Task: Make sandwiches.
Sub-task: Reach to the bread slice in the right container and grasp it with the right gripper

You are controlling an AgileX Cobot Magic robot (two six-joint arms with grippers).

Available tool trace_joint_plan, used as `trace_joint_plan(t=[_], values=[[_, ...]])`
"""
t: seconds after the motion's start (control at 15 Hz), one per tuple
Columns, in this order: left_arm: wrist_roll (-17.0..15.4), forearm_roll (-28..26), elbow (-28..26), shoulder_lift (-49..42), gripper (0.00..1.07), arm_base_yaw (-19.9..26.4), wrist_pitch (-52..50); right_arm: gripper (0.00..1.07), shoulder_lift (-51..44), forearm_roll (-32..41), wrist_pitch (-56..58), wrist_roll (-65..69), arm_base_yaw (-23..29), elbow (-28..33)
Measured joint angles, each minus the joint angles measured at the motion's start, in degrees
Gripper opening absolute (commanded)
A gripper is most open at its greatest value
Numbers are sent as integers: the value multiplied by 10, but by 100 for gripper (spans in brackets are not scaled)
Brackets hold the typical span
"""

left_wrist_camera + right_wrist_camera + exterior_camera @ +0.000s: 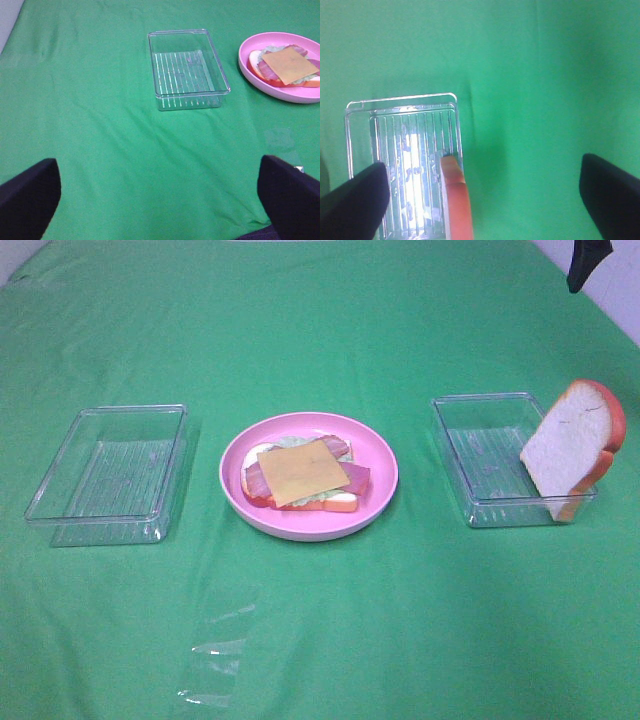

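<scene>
While the pink plate (pixel 380 455) sits at the middle of the green-covered bench (pixel 320 640) in the high view, the half-built sandwich (pixel 305 474) lies on it: a bread base, pale lettuce, reddish bacon strips and a yellow cheese square on top. Left of the plate, well apart, stands a clear tray (pixel 108 475) with nothing in it. Right of the plate stands a second clear tray (pixel 490 458), and a loose bread slice (pixel 572 446) leans tilted on the edge of that tray farthest from the plate. In the left wrist view, the left end effector (pixel 165 200) hangs over bare cloth with its dark fingers (pixel 27 197) spread wide and gripping nothing; the first tray (pixel 187 70) and the plate with the sandwich (pixel 285 67) lie beyond it. In the right wrist view, the right end effector (pixel 485 192) is likewise spread wide and grips nothing, with the second tray (pixel 402 150) and the orange crust of the bread slice (pixel 457 200) between its fingers (pixel 355 200).
</scene>
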Motion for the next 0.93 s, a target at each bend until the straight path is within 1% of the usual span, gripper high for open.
trace_joint_plan(t=[0.13,0.33,0.4,0.47,0.6,0.67,0.73,0.87,0.93], values=[[0,0,0,0,100,0,0,98,0,13,0,-1,-4,0],[0,0,0,0,100,0,0,98,0,13,0,-1,-4,0],[0,0,0,0,100,0,0,98,0,18,-1,-1,-4,3],[0,0,0,0,100,0,0,98,-1,22,-1,-1,-4,18],[0,0,0,0,100,0,0,98,-3,22,-1,-7,-4,73],[0,0,0,0,100,0,0,98,-3,23,-1,-11,-4,123],[0,0,0,0,100,0,0,98,-3,25,1,-11,-4,158],[0,0,0,0,100,0,0,98,-3,37,-9,-13,-4,213],[0,0,0,0,100,0,0,98,-3,41,-14,-14,-4,227]])
